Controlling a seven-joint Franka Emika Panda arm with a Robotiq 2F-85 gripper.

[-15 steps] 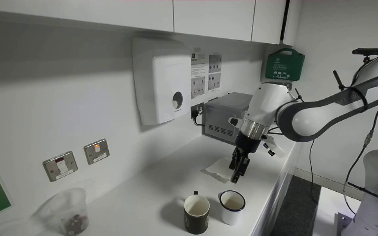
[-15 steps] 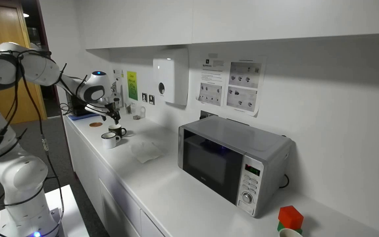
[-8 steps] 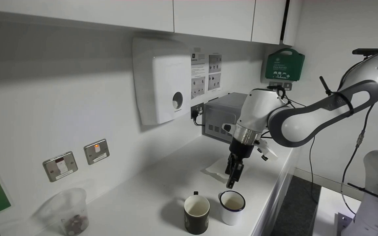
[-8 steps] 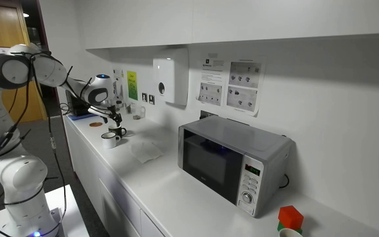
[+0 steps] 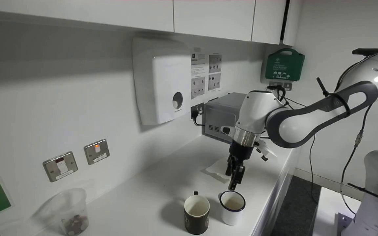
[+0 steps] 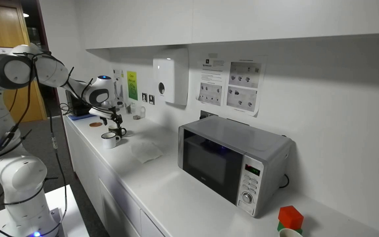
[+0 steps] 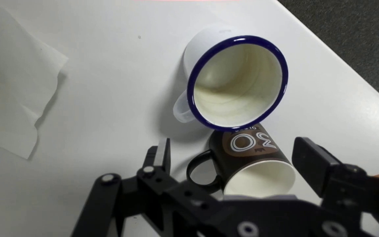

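Observation:
My gripper (image 7: 232,144) stands open above the counter, its two fingers wide apart and nothing held between them. A white enamel mug with a dark blue rim (image 7: 239,85) stands upright just ahead of the fingertips in the wrist view. Beyond its rim, framed between the fingers (image 7: 311,161) but lower down, is a dark mug (image 7: 220,161) with a brown printed face and a black handle. In an exterior view the gripper (image 5: 231,182) hangs just behind and above the white mug (image 5: 231,216), with the dark mug (image 5: 196,226) beside it. Contact with either mug is not visible.
A crumpled paper sheet (image 7: 8,79) lies on the counter near the mugs. A grey microwave (image 6: 229,161) stands farther along, then a red block (image 6: 290,217). A clear cup (image 5: 72,209) sits by the wall. The counter's front edge (image 7: 334,54) runs close to the white mug.
The arm has shifted toward the mugs and come down, bringing the gripper closer to the white mug's rim. Over the last half second it moved only slightly. Both mugs stayed put; the jaws remain open.

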